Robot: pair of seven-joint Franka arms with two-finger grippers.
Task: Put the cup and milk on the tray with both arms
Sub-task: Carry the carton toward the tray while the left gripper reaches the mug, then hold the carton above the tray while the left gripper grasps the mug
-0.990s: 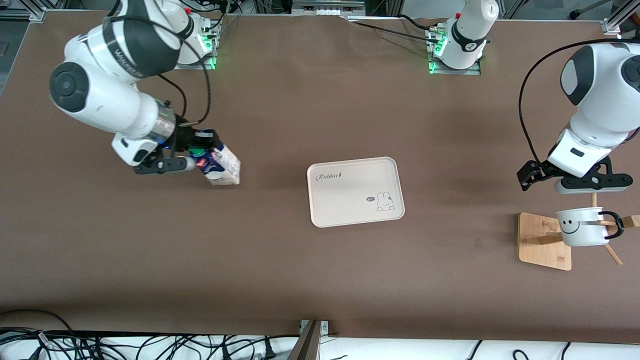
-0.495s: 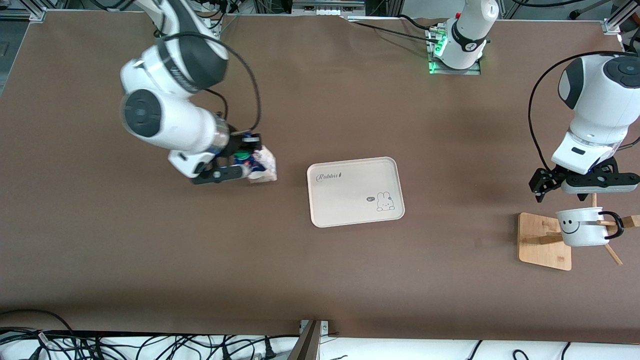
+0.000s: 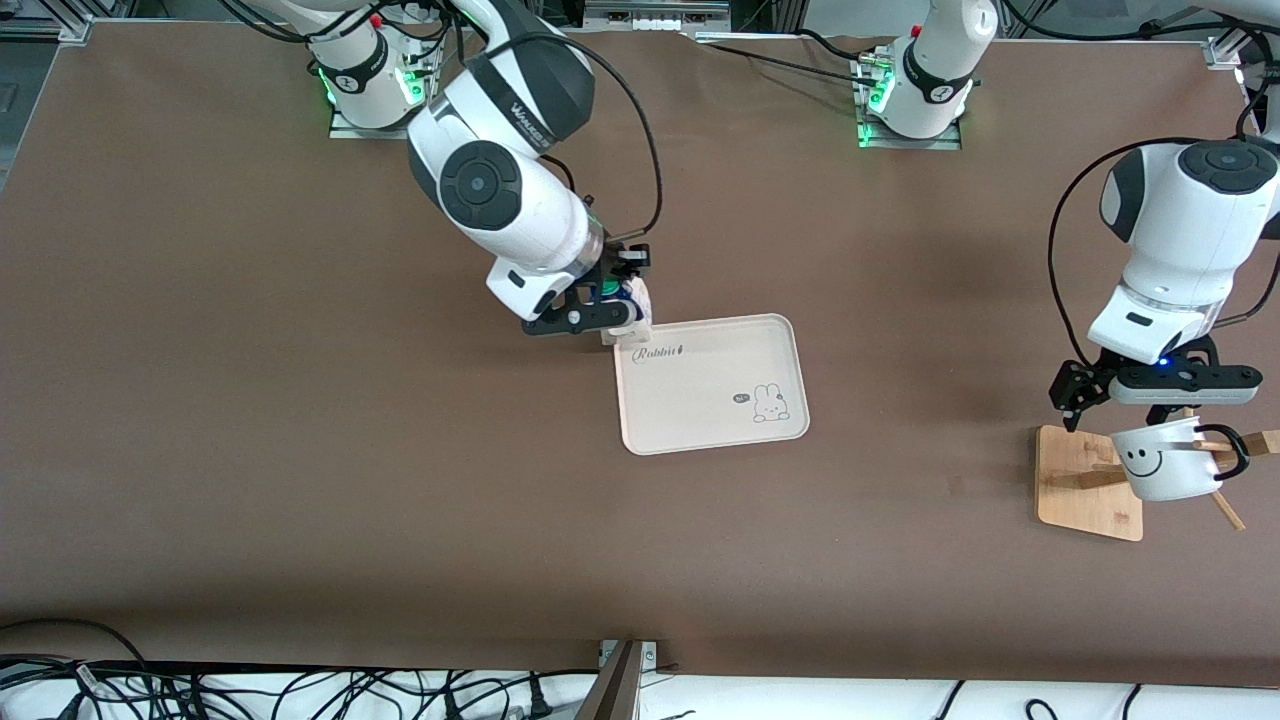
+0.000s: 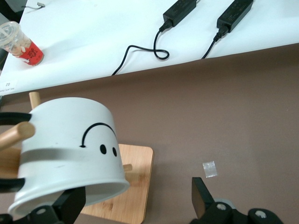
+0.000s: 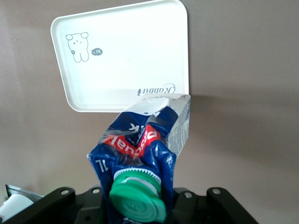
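Observation:
My right gripper (image 3: 607, 306) is shut on the top of the blue and white milk carton (image 3: 634, 300) and holds it over the tray's corner by the "Rabbit" lettering. In the right wrist view the milk carton (image 5: 145, 140) hangs from the right gripper (image 5: 140, 207) by its green cap (image 5: 138, 197), over the edge of the cream tray (image 5: 121, 60). The tray (image 3: 690, 395) lies mid-table. The white smiley cup (image 3: 1160, 465) hangs on a peg of the wooden stand (image 3: 1085, 485). My left gripper (image 3: 1140, 408) is open just above the cup. In the left wrist view the cup (image 4: 65, 149) has its rim partly between the left gripper's (image 4: 135, 203) fingers (image 4: 201, 198).
The stand's wooden base (image 4: 133, 186) sits near the left arm's end of the table. A scrap of tape (image 4: 210, 169) lies on the brown tabletop. Past the table edge lie two power adapters (image 4: 182, 9), cables and a plastic cup with a red label (image 4: 21, 44).
My right arm has carried the milk from the right arm's end of the table to the tray's corner. My left gripper has come down closer over the cup.

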